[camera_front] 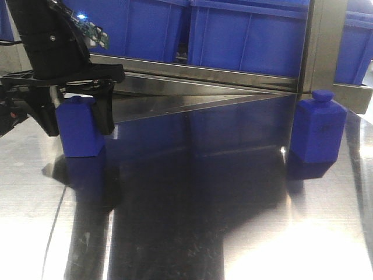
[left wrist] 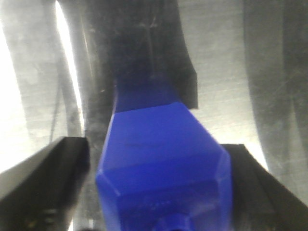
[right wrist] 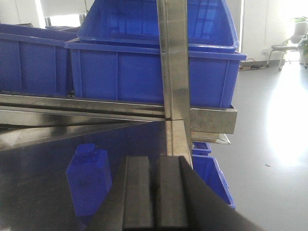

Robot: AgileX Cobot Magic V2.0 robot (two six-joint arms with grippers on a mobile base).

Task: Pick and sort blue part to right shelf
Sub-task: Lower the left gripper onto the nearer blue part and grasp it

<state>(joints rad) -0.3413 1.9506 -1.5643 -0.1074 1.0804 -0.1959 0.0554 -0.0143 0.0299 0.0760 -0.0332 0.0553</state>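
A blue part [camera_front: 78, 125], a bottle-shaped block with a small cap, stands on the steel table at the left. My left gripper [camera_front: 78, 129] is lowered over it and open, one black finger on each side. In the left wrist view the same part [left wrist: 161, 159] fills the space between the fingers [left wrist: 43, 178], with a gap on its left side. A second blue part [camera_front: 317, 128] stands at the right by the shelf post; in the right wrist view this part [right wrist: 89, 180] sits left of my right gripper [right wrist: 155, 161], which is shut and empty.
A steel shelf rail [camera_front: 204, 73] runs along the back, carrying large blue bins [camera_front: 250, 35]. A vertical steel post [camera_front: 320, 41] rises at the right. More blue bins [right wrist: 211, 178] sit on the floor beyond the table's right edge. The steel tabletop [camera_front: 192, 221] is shiny.
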